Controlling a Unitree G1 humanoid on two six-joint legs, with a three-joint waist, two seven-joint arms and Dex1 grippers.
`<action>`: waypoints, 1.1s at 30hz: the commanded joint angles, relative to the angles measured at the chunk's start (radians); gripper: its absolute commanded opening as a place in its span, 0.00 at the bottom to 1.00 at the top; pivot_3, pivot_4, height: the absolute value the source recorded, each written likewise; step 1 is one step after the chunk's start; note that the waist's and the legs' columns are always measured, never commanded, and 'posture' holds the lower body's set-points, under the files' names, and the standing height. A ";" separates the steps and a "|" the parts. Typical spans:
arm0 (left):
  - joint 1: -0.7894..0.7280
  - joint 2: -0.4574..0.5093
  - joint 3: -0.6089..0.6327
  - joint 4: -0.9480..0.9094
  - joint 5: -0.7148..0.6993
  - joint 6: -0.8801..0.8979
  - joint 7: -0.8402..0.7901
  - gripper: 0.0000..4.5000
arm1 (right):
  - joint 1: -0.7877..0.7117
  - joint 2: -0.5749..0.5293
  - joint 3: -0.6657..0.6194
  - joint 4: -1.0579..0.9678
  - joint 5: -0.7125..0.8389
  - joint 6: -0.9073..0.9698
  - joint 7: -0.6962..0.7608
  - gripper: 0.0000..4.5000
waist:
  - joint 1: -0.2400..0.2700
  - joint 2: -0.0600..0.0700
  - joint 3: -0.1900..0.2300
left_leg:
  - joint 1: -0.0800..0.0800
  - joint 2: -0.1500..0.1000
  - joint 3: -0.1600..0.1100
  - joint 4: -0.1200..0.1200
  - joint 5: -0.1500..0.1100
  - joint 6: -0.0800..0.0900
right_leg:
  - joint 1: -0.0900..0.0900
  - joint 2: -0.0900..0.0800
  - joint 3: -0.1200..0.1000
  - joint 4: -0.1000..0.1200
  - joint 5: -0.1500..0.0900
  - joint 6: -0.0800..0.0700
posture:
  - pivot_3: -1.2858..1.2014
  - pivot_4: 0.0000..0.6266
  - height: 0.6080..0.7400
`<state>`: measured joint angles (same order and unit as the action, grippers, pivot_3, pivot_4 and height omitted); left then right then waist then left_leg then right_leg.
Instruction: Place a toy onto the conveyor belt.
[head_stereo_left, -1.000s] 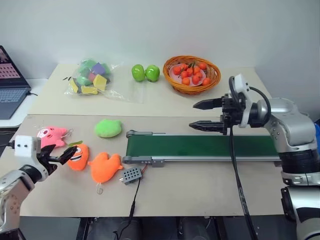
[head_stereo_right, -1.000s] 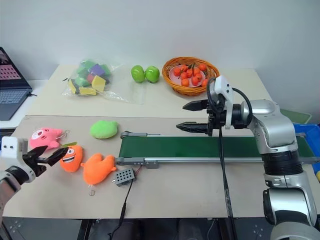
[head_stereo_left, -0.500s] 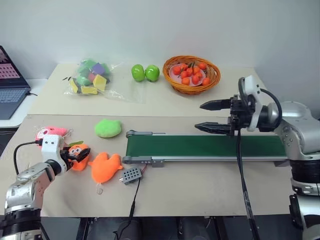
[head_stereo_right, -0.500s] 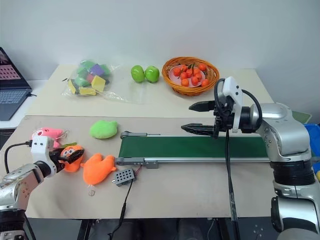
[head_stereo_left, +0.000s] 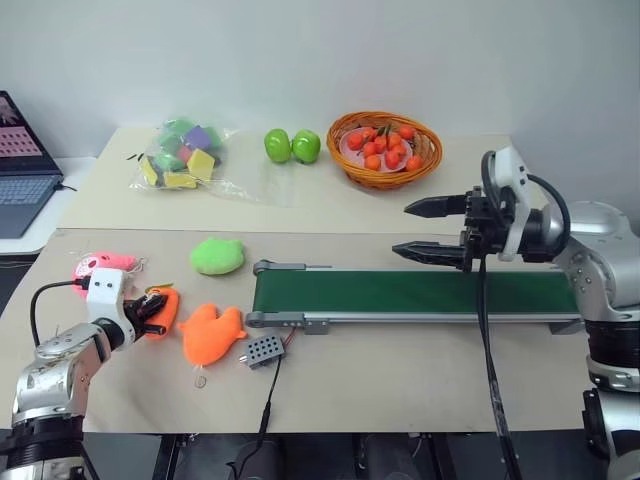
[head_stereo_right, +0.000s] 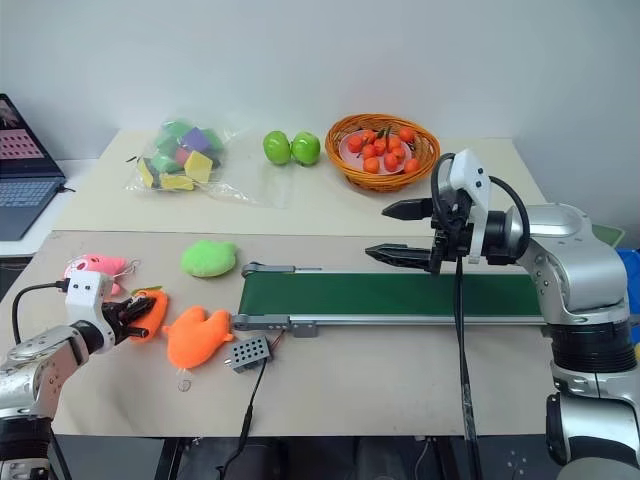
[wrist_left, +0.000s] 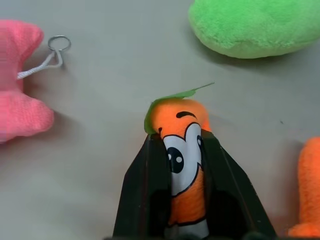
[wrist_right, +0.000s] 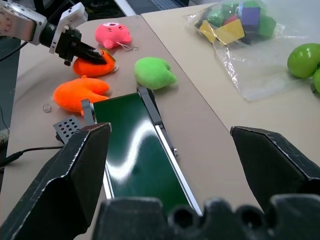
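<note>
Pinching the toy (wrist_left: 184, 150) between its two black fingers, the left gripper (head_stereo_left: 152, 314) is seen low at the lower left of the head view, with the plush still resting on the table (head_stereo_left: 400, 370), its leafy top pointing away from the wrist and the face turned up. The toy's long axis is lined up with the fingers, so the grip is taken across its narrow width. The conveyor belt (head_stereo_left: 420, 293) lies well to the right of the toy in the frame, its near roller end just past the plain orange plush (head_stereo_left: 208, 333). A lift and a rightward carry over that plush is judged to be needed. The right gripper (head_stereo_left: 430, 230) is held spread wide above the belt's middle, empty, far from the toy.
</note>
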<state>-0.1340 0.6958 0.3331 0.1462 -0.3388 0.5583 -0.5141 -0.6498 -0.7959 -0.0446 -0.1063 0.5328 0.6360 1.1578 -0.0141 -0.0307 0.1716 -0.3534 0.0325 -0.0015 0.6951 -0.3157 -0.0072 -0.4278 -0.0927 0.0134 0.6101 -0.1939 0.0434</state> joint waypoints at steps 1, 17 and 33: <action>-0.071 0.055 0.041 -0.043 0.020 -0.030 0.021 0.15 | -0.022 -0.003 -0.011 -0.008 0.010 -0.019 0.007 1.00 | 0.001 0.000 0.000 | 0.000 0.000 0.000 0.000 0.000 0.000 | 0.000 0.000 0.000 0.000 0.000 0.000 | 0.52 0.24 0.99; -0.455 0.132 -0.273 -0.182 -0.002 0.079 -0.290 0.15 | 0.008 -0.004 -0.041 -0.038 0.020 -0.012 -0.024 1.00 | 0.000 0.000 0.000 | -0.001 -0.001 0.000 0.000 0.000 0.000 | 0.000 0.000 0.000 -0.001 0.000 0.000 | 0.52 0.24 0.99; -0.619 -0.032 -0.501 -0.022 0.065 -0.032 -0.472 0.15 | 0.112 -0.044 -0.121 -0.136 0.058 0.014 -0.108 1.00 | 0.001 0.000 0.000 | -0.001 -0.001 0.000 0.001 0.000 0.001 | 0.000 0.000 0.000 0.000 0.000 0.000 | 0.52 0.24 0.99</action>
<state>-0.7184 0.6629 -0.1660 0.1058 -0.2911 0.5684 -0.9545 -0.5354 -0.8176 -0.1184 -0.2024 0.5715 0.6449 1.0627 -0.0128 -0.0308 0.1716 -0.3545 0.0318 -0.0015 0.6963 -0.3158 -0.0067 -0.4275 -0.0921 0.0139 0.6096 -0.1939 0.0435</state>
